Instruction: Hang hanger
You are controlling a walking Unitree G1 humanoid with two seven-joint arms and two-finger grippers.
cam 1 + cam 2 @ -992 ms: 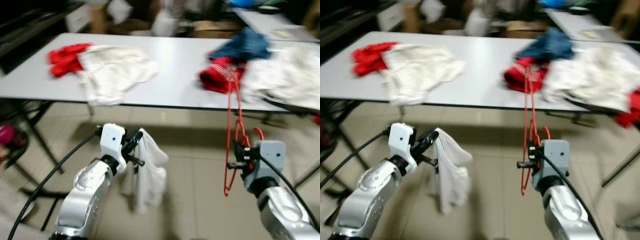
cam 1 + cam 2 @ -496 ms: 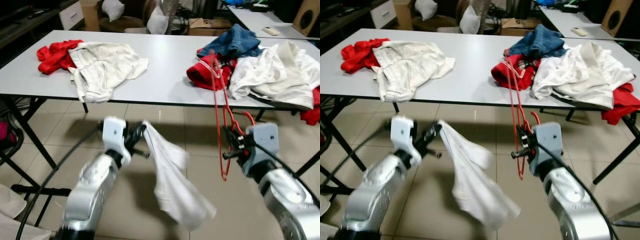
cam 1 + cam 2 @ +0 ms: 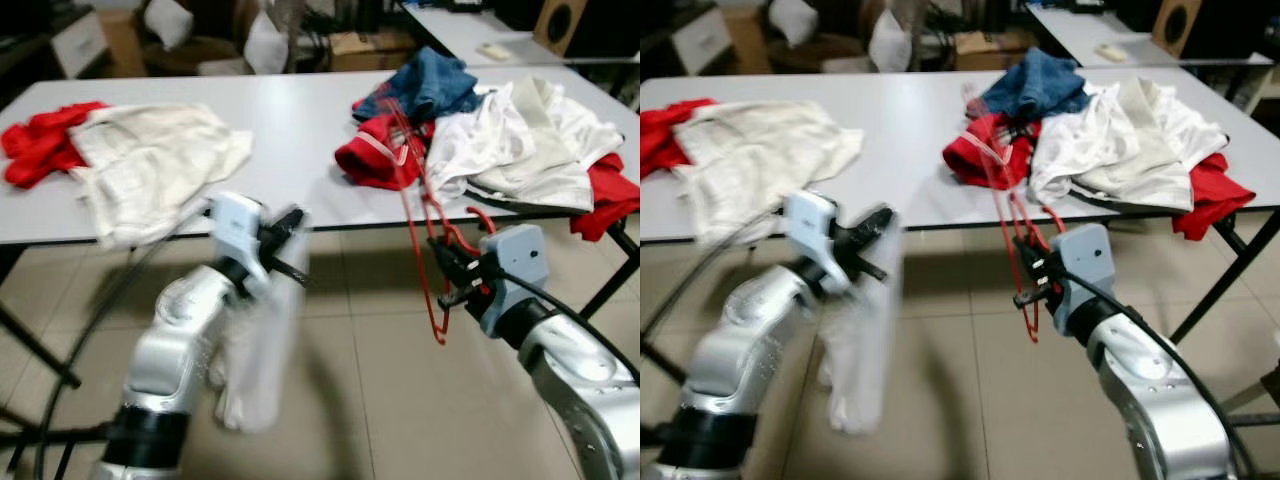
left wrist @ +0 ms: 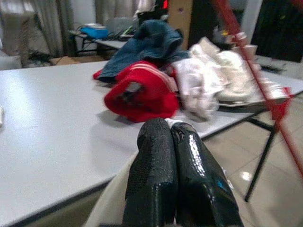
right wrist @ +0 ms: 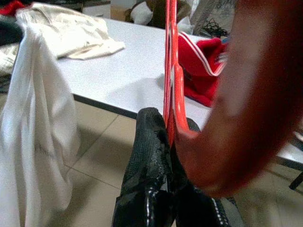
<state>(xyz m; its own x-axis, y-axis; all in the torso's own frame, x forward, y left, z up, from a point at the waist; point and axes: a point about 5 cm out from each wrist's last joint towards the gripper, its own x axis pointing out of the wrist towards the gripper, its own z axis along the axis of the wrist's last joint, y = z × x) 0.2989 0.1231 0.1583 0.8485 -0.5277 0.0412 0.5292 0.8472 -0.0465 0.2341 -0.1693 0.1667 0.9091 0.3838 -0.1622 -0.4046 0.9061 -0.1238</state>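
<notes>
Cloth: swung back since the earlier frame, now hanging blurred below the left claw, pinched shut on it. Hanger: clamped upright in the closed right claw, before the tabletop. Risk: a swinging cloth may snag the hanger.

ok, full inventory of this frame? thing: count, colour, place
table: 1, white, ahead
second table: 1, white, behind, far right
hanger: 1, red, in right gripper, upright
white cloth: 1, hanging from left gripper, blurred
cream garment: 1, table left
red garment: 1, table far left
red striped garment: 1, table centre-right
blue garment: 1, behind it
white garment: 1, table right
left gripper: shut on cloth
right gripper: shut on hanger
</notes>
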